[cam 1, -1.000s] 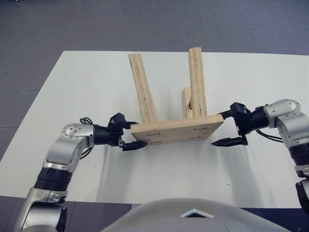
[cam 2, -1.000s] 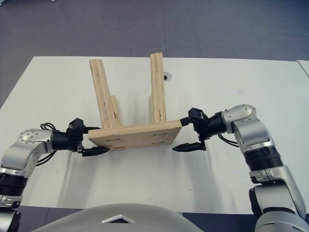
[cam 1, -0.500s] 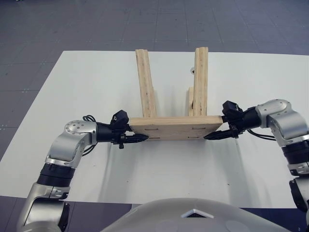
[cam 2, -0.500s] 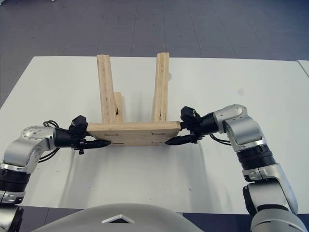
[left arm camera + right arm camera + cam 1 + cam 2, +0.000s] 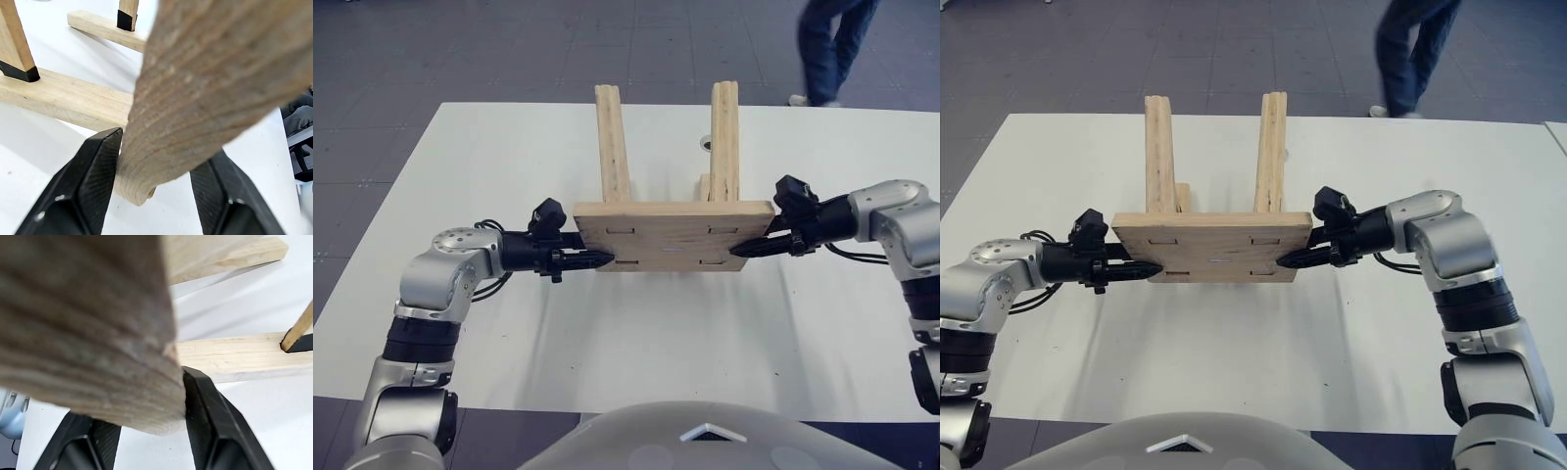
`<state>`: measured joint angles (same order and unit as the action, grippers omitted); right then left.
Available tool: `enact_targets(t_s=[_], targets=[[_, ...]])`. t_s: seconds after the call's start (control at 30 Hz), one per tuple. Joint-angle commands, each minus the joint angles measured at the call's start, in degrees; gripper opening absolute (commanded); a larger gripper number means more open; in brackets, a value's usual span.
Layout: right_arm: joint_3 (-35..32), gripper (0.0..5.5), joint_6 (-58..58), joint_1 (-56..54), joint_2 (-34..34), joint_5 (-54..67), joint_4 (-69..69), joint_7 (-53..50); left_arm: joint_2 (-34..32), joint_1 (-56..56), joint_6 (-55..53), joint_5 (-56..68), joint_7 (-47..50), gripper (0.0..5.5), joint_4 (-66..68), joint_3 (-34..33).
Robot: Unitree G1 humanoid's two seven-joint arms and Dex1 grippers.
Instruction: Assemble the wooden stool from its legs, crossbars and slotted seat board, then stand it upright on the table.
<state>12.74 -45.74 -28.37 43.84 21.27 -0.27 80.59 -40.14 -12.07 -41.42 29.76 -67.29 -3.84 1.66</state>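
Since half a second ago the seat board (image 5: 672, 236) has tipped. Then it showed mostly its thin edge to the head camera; now its broad face looks up at the camera, and both arms have come up with it.

Nearest, the left fingers (image 5: 592, 259) are clenched on the left edge of the board, and the right fingers (image 5: 754, 247) are clenched on its right edge. In each wrist view one black finger presses on each side of the wood. The board is so close there that it covers part of the fingers.

The board belongs to the stool (image 5: 1209, 186), which is held on its side above the white counter (image 5: 499, 166), with the legs pointing away from the robot. There is one board with four slots (image 5: 619, 229) in its face.

Two legs are seen in full length, the left leg (image 5: 612, 147) and the right leg (image 5: 724, 137). The lower pair is mostly hidden behind them. One sliver shows beside the right leg (image 5: 704, 186), another beside the left leg (image 5: 1181, 196).

In the left wrist view thin sticks with black ends (image 5: 17, 46) meet the lower legs; they may be crossbars, but I cannot count them. I also cannot tell whether the far leg ends touch the counter.
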Motion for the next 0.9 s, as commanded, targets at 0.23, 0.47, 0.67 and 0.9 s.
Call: enact_targets(t_s=[0.23,0.47,0.67,0.9], targets=[[-4.86,1.80,-29.37,-2.88,3.53,19.24,-6.98,0.81,-4.34,-5.33,-26.17,18.31,1.86,2.10,-10.80,-8.17],[-10.52,1.80,-46.07,-8.99,8.32,34.20,-9.46,1.66,-5.62,-11.09,-41.47,34.78,3.02,2.10,-11.27,-16.11],[-10.06,1.80,-46.76,-19.88,10.94,51.38,3.78,-4.75,-3.87,-24.38,-48.01,49.21,13.40,2.10,-0.12,-24.08],[-6.58,1.80,-46.75,-20.25,10.10,54.99,14.05,-14.06,-3.74,-25.06,-49.30,52.63,21.61,2.10,4.98,-23.42]])
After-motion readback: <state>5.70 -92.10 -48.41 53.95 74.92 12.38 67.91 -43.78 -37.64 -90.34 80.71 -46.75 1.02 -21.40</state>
